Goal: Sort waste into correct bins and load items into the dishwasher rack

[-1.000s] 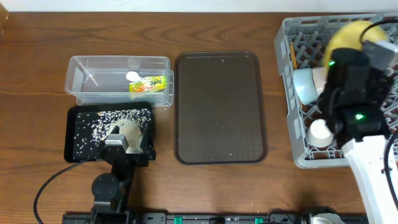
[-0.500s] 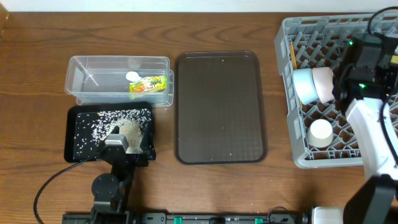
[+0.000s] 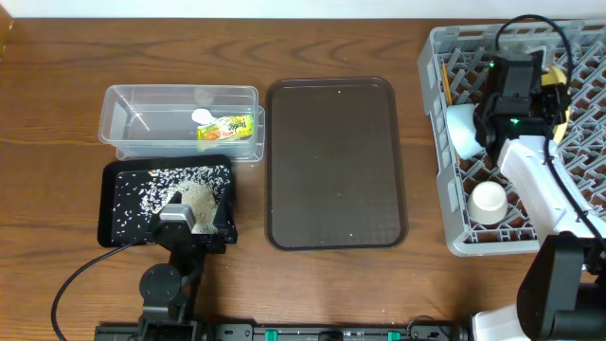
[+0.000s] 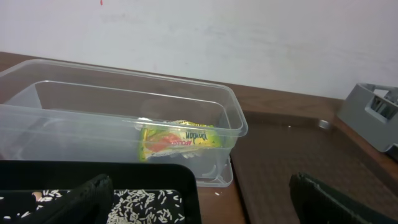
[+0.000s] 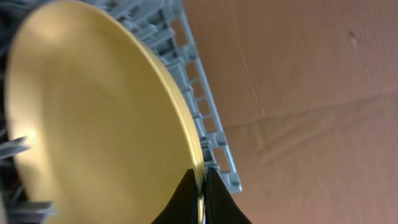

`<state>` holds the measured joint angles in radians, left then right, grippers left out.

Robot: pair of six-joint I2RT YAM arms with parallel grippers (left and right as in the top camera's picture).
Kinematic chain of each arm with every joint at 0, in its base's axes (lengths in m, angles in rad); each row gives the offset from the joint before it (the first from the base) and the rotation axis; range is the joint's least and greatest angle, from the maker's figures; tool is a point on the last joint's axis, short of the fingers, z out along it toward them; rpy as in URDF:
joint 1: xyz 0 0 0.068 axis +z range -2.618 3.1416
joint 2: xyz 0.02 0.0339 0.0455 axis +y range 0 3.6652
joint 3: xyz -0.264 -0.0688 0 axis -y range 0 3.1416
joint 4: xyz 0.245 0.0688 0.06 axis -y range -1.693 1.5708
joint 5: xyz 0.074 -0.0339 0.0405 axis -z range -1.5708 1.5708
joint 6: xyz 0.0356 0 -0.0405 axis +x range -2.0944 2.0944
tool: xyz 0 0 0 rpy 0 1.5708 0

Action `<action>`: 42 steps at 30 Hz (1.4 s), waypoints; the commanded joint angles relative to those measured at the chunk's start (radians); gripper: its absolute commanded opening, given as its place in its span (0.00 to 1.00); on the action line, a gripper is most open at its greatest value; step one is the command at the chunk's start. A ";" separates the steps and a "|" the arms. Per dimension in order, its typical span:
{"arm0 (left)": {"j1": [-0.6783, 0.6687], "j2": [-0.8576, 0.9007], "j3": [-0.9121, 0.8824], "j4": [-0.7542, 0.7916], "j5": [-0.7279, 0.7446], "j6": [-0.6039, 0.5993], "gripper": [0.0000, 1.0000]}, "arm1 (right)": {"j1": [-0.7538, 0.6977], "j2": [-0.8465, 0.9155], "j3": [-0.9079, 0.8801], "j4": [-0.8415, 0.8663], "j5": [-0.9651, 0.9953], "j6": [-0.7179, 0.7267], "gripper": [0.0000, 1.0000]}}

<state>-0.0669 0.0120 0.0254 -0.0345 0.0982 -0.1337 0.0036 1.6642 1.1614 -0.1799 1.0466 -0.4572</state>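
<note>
Right wrist view: right pincer point(image 5: 199, 179) clamped on the rim of the round pale-yellow plate point(image 5: 93, 124), which stands on edge and extends up and left from the fingertips. Grey dishwasher rack point(image 5: 214, 146) directly behind the plate, outer wall just right of the pincer; bare wooden surface point(image 5: 311, 93) beyond that wall. Cannot tell whether the plate's lower edge touches the pegs.

Overhead view: same arm over the rack's far half. Pale bowl point(image 3: 461, 130) just left of the pincer, white cup point(image 3: 488, 201) nearer the arm's base, chopsticks point(image 3: 443, 81) along the rack's left wall.

Left pincer point(image 4: 205, 202) apart, holding nothing. Black tray point(image 4: 155, 171) with rice grains point(image 4: 140, 200) directly below it, clear tub point(image 4: 239, 127) with snack wrapper point(image 4: 180, 138) just ahead.

Judged step: loading the plate, apparently the last item; waste appears sorted. Next move calls for lowering the plate upright between peg rows, confirming support, then parting the fingers without tipping it.
</note>
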 commanded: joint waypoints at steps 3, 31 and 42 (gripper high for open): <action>0.004 -0.007 -0.021 -0.025 0.007 0.000 0.93 | 0.082 0.011 0.002 -0.007 -0.019 -0.050 0.31; 0.004 -0.007 -0.021 -0.025 0.006 0.000 0.93 | 0.646 -0.443 0.003 -0.426 -1.308 0.772 0.99; 0.004 -0.007 -0.021 -0.025 0.006 0.000 0.93 | 0.589 -0.495 0.003 -0.517 -1.448 0.821 0.99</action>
<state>-0.0669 0.0120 0.0254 -0.0341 0.0982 -0.1337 0.6411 1.2190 1.1599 -0.6949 -0.3462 0.3595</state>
